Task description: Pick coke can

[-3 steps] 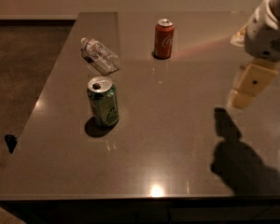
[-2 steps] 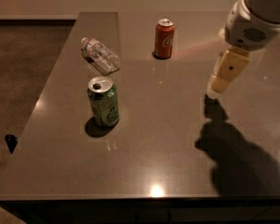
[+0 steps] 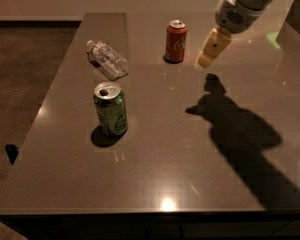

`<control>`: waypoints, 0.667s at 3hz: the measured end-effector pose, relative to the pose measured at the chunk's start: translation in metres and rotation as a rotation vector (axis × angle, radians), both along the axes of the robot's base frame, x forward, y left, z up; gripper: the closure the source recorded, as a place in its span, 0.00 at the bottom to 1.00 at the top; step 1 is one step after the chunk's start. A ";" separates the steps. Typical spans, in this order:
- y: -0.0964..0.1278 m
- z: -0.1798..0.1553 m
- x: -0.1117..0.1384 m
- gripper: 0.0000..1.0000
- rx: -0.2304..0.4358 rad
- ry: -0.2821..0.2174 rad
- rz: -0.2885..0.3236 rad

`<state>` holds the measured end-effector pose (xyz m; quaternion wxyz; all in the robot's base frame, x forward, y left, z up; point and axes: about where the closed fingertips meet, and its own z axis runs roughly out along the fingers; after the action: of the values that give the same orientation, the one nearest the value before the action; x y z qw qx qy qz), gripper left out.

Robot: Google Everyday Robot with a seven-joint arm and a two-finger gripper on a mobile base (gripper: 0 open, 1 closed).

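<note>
Camera view: coke can (image 3: 176, 41) upright at far side of counter (image 3: 160, 164), not yet grasped. Gripper (image 3: 210, 51) hovers just beside it, apart; it is open. Grasp and lift remain.

A green can (image 3: 110, 109) with a silver top stands upright on a glossy brown tabletop (image 3: 155, 184), its shadow pooled at its base. A clear plastic bottle (image 3: 107, 60) lies on its side just beyond it, near the left edge. A dark boxy object (image 3: 297, 21) sits at the far right, and the hand (image 3: 210, 51) hangs above the tabletop's far right part.
</note>
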<state>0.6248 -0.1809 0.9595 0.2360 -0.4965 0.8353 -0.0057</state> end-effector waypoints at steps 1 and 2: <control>0.013 -0.011 0.065 0.00 0.117 -0.042 -0.032; 0.021 -0.022 0.100 0.00 0.189 -0.049 -0.044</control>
<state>0.7249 -0.1596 0.9372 0.3021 -0.4533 0.8367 0.0558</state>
